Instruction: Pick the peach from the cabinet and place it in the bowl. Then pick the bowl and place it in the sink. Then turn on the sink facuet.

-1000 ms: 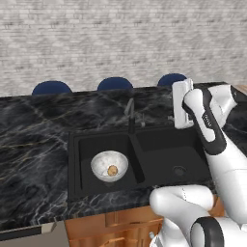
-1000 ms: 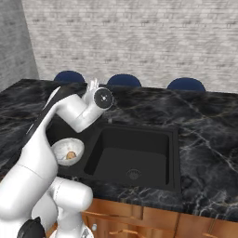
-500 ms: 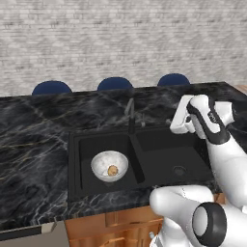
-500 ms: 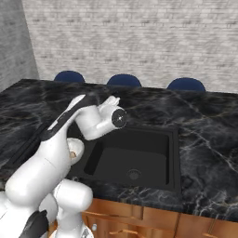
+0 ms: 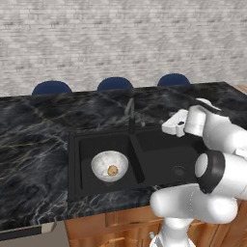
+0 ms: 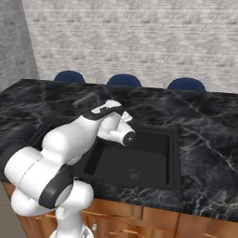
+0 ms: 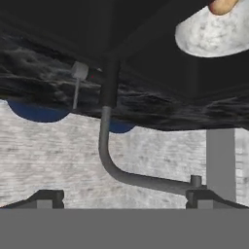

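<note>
The black two-basin sink [image 5: 87, 144] is set in dark marble. In its left basin the whitish bowl [image 5: 109, 165] holds the peach [image 5: 112, 170]. Behind the divider between the basins stands the slim dark sink faucet [image 5: 130, 113]. My gripper [image 5: 169, 126] hovers over the right basin, a little to the right of the faucet, and is turned toward it. In the hand view, rolled upside down, the faucet [image 7: 108, 146] with its small lever [image 7: 78, 73] lies straight ahead between the open gripper [image 7: 124, 200] tips. The bowl [image 7: 214, 34] and peach [image 7: 221, 6] are at the top right. The cabinet is out of view.
The dark veined marble counter [image 5: 34, 140] surrounds the sink. Three blue chair backs [image 5: 115, 83] stand behind it before a grey brick wall. Wooden cupboards [image 6: 158, 223] run under the counter front. My white arm [image 6: 60, 148] covers the left basin in the right base view.
My hand has come down from above the counter at the sink's right and swung left toward the faucet, over the right basin. The jaws stayed open. Bowl and peach have not moved.
</note>
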